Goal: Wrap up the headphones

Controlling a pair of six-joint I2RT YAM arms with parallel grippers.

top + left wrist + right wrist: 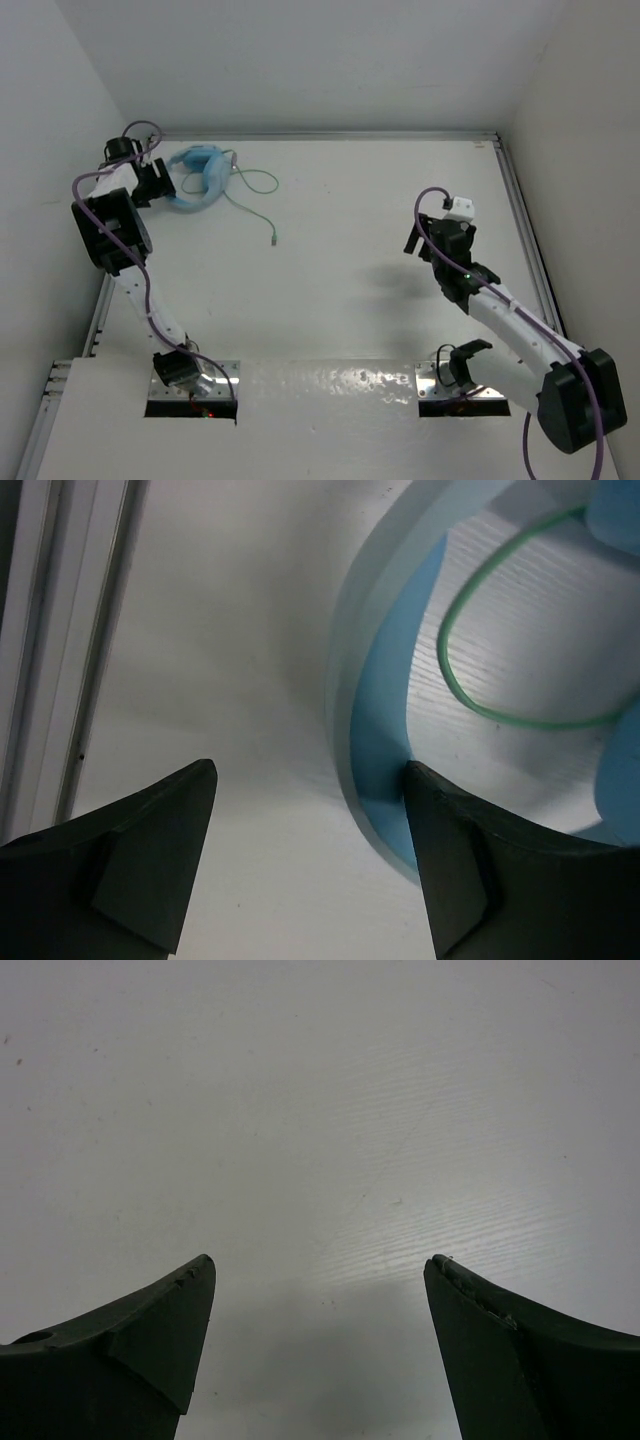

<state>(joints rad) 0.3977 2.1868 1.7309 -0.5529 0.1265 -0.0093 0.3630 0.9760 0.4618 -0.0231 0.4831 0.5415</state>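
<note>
— Since the thin green cable (443,645) is trailing loose over the table (360,300), with its plug (274,240) lying well apart from the earcups (618,780), I am judging that no wrapping is done yet. The arms are only getting into place for a first hold.

— Which arm is doing the work?

— The left gripper (310,770) is hovering at the headphones (200,172), which are lying flat in the far left corner of the table, near the wall. Its jaws are standing well apart and holding nothing. In the wrist view the headband (372,730) is curving just beside one fingertip (430,800), and I cannot tell whether they are touching.

— And the right?

— The right gripper (320,1270) is hanging wide open over the table, well apart from the headphones and gripping nothing.

— So what is the next move asking for?

— I am thinking the left needs to close on the headband to steady it, with the right reaching across for the plug end. That cable is looking thin and limp, so it is calling for a low, exact pinch.

— How are the headphones looking?

— They are showing light blue, paler on the outer band and brighter inside, with padded cups at the ends of the curve. The cable is looping once beside them and then running out toward the plug.
</note>
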